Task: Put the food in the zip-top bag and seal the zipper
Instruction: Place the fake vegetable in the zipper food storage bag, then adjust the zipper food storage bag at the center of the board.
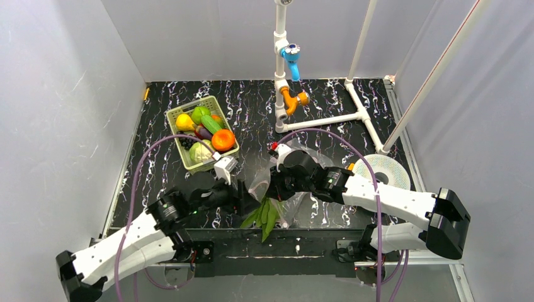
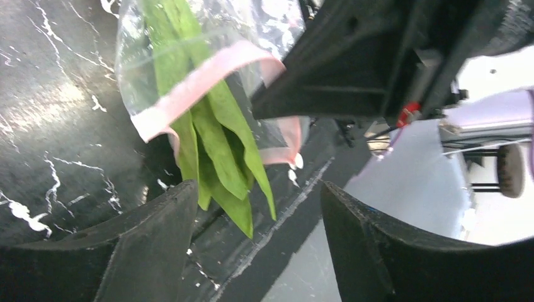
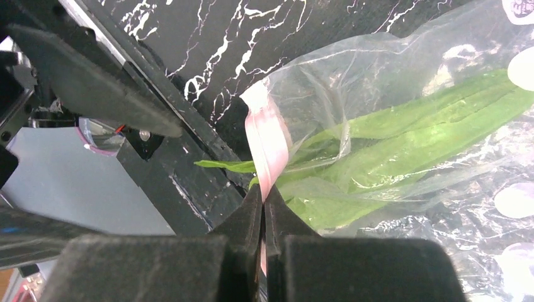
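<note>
At the near edge of the black marbled surface, the leafy green toy bunch lies half inside the clear plastic zip-top bag, tips poking from its mouth. The right end effector is pinched tight on the thin pinkish zipper strip, likely to hold the mouth up for loading. The left end effector gapes wide and empty just beside it. Far left, other toy fruits and vegetables wait in the light-green slotted basket

Clear zip-top bag holds the leafy green bunch — tips poking past its pink zipper.
</note>
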Robot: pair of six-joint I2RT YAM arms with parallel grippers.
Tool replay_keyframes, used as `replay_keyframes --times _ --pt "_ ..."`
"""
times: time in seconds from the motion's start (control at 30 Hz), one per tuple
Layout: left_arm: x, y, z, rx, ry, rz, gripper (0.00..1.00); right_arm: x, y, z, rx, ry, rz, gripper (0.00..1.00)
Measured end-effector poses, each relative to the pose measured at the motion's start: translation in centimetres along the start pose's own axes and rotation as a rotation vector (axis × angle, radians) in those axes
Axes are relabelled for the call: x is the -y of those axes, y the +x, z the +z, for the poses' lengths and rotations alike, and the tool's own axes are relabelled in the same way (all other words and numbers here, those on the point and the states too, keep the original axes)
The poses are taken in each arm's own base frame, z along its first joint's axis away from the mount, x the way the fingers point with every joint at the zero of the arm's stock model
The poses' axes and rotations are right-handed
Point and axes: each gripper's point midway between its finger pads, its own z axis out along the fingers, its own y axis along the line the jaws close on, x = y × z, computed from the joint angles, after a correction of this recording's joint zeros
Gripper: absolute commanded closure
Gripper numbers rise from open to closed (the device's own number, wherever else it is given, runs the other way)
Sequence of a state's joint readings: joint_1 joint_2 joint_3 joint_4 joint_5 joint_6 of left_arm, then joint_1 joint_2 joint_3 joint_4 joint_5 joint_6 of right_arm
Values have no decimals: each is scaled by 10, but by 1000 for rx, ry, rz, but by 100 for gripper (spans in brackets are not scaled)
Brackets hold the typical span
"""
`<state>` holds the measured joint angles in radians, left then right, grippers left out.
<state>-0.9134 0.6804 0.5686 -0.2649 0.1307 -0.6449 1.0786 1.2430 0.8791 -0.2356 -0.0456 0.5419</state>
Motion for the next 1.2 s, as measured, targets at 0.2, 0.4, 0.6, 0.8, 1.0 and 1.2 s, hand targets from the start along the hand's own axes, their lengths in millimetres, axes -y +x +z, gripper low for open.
replay_keyframes --times 0.2,0.4,0.6,0.8,1.0,1.2 --pt "0 13 -23 2 17 -76 28 -7 -13 -3 28 -10 30 99" --pt "-28 9 -30 68 -123 -101 41 -27 -37 -13 78 -64 30 99" --pt "-41 -11 -24 151 -209 -88 39 -34 -40 -20 85 -95 41 99" --pt "-39 -23 -7 165 -214 -55 36 -40 -41 -26 90 -120 44 99" --pt "-31 -25 7 146 -178 -53 71 -43 -42 -28 91 -135 46 99" --pt "-35 -34 6 172 -213 -24 100 -44 -41 -29 89 -138 45 99"
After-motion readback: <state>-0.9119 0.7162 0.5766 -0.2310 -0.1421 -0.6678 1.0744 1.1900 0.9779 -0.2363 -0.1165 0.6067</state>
